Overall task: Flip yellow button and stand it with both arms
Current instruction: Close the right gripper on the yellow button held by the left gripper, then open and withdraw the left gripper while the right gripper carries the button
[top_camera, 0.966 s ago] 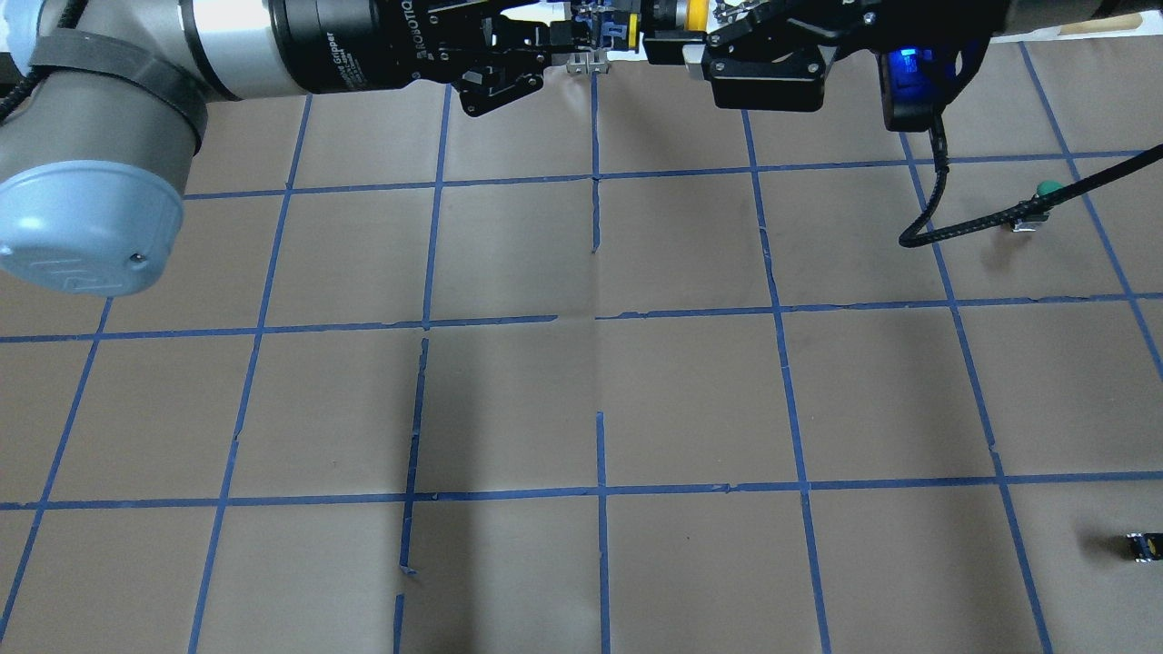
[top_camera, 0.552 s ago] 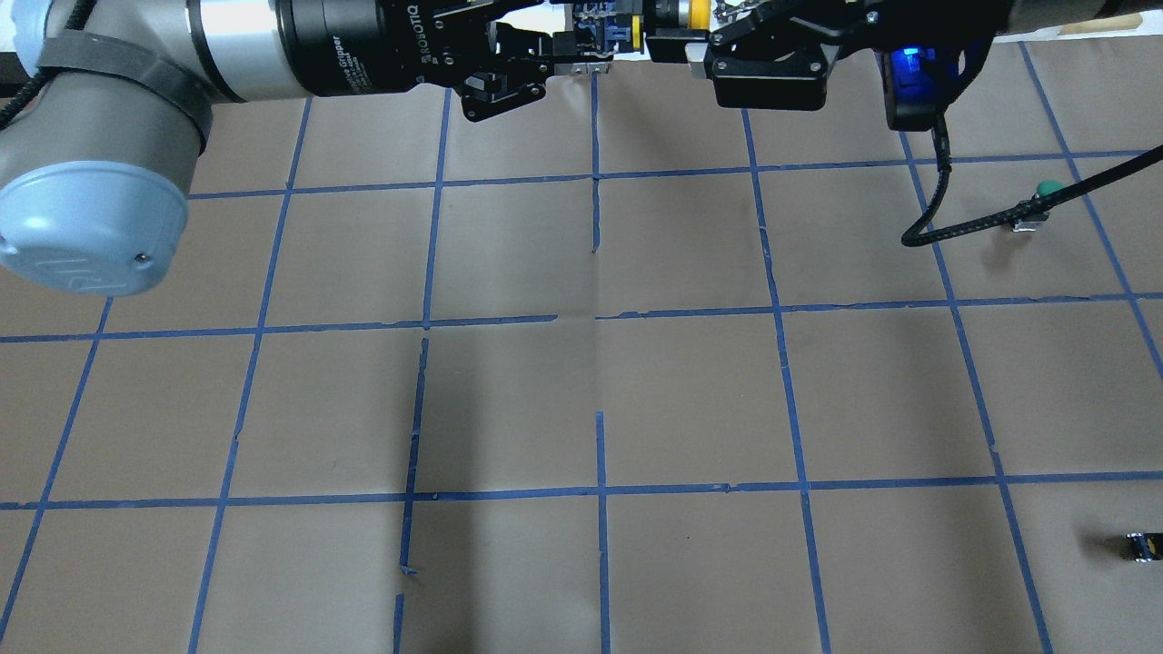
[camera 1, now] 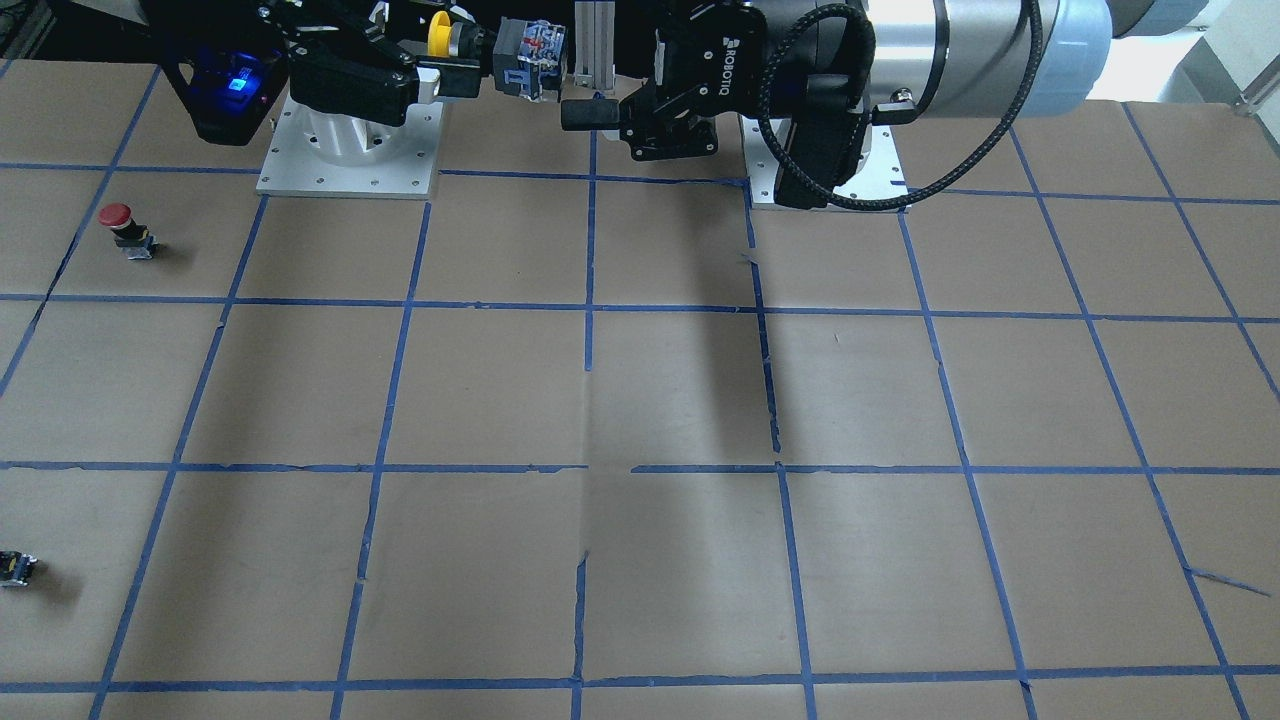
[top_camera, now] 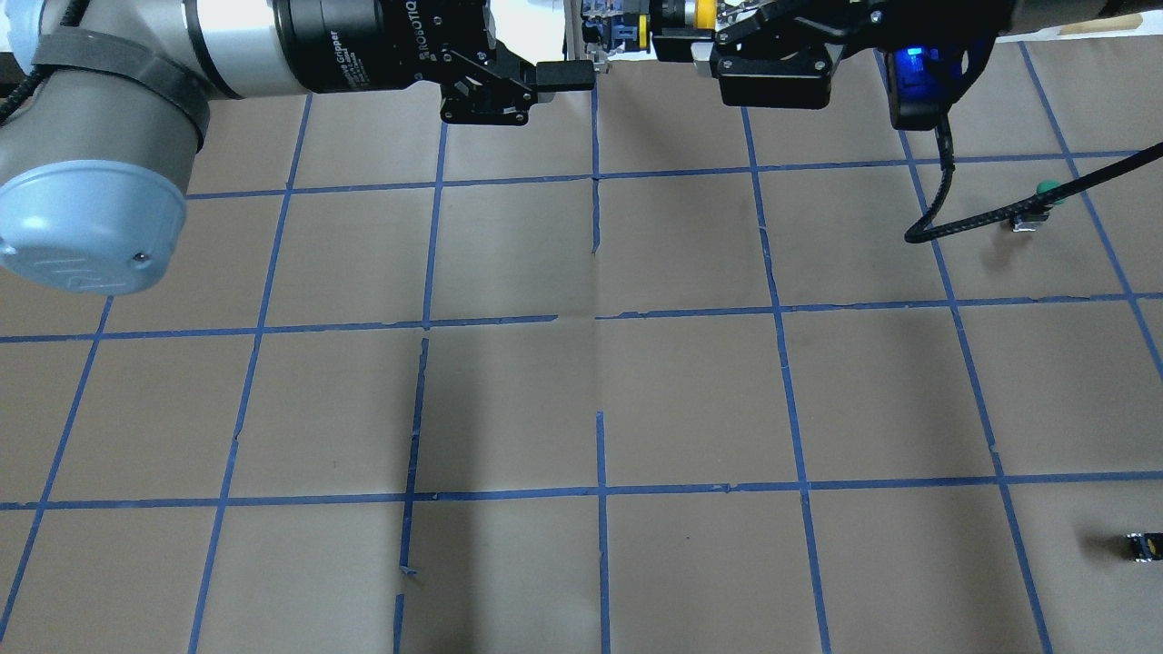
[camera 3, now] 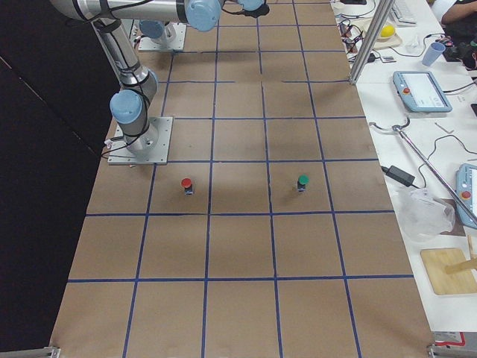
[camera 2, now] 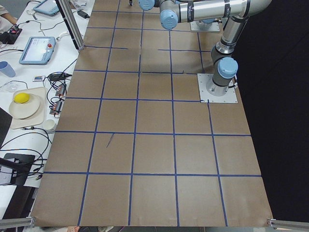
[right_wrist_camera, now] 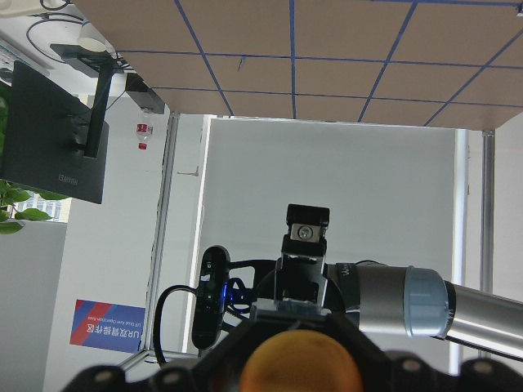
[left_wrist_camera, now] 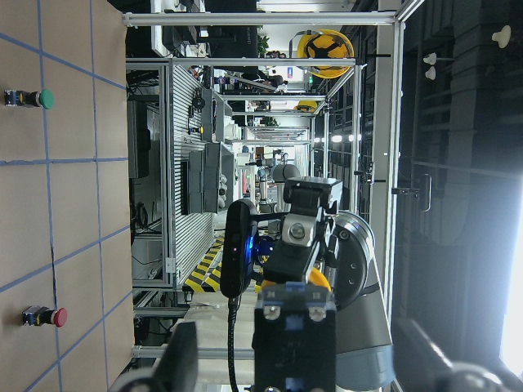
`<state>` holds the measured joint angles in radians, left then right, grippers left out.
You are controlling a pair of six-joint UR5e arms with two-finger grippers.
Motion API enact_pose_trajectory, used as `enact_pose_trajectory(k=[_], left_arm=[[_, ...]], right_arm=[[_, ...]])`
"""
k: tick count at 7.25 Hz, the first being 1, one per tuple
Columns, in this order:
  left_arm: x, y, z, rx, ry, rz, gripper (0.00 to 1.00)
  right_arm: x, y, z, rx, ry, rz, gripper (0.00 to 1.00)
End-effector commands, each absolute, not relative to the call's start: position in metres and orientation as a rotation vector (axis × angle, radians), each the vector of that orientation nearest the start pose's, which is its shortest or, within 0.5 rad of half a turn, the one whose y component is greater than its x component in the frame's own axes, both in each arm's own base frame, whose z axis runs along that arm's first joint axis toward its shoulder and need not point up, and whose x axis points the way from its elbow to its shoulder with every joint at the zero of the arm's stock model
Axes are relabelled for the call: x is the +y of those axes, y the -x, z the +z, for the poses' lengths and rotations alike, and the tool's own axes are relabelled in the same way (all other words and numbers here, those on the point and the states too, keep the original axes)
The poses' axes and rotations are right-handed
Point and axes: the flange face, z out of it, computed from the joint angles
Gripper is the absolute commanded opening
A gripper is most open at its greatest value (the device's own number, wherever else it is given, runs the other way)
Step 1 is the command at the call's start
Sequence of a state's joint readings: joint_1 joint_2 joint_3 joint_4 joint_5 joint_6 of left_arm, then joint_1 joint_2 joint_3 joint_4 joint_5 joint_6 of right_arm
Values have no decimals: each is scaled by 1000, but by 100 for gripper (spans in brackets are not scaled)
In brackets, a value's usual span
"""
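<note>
The yellow button (camera 1: 470, 42) hangs in the air near the robot's base, lying sideways with its cap (top_camera: 698, 12) toward the right arm. My right gripper (camera 1: 450, 58) is shut on it near the cap and also shows in the overhead view (top_camera: 677, 20). In the right wrist view the cap (right_wrist_camera: 301, 364) sits between the fingers. My left gripper (camera 1: 585, 62) is open. Its lower finger (top_camera: 563, 73) stands apart from the button's blocky body (left_wrist_camera: 294, 335). In the left wrist view the body lies between the spread jaws without touching.
A red-capped button (camera 1: 120, 225) and a green-capped button (top_camera: 1043, 193) stand on the brown paper on the right arm's side. The red-capped button's dark body shows at the overhead view's right edge. The right wrist cable (top_camera: 945, 227) hangs over the table.
My left gripper's jaws have spread wide; its lower finger has dropped away from the button's body. The right gripper still holds the button in about the same place.
</note>
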<state>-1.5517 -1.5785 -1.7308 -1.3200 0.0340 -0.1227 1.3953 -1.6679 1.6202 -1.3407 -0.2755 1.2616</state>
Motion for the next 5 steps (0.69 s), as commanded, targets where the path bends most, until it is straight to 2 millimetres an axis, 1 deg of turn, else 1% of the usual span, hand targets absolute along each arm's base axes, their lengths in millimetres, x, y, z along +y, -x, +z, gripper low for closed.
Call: enact_pose_trajectory(k=[1, 2, 3, 4, 5], left_arm=[[-495, 222, 532, -1612, -71, -24, 91], [-498, 218, 532, -1619, -101, -36, 90], [-498, 215, 535, -1660, -118, -28, 90], [-507, 202, 543, -1798, -148, 41, 90], [-515, 193, 546, -1927, -176, 96, 88]], right_arm=[[-488, -102, 550, 1396, -1466, 796, 28], [-491, -84, 548, 1399, -1485, 751, 28], [-490, -79, 543, 1479, -1480, 694, 28], [-488, -74, 534, 1615, -1459, 617, 28], [-486, -69, 526, 1745, -1421, 547, 28]])
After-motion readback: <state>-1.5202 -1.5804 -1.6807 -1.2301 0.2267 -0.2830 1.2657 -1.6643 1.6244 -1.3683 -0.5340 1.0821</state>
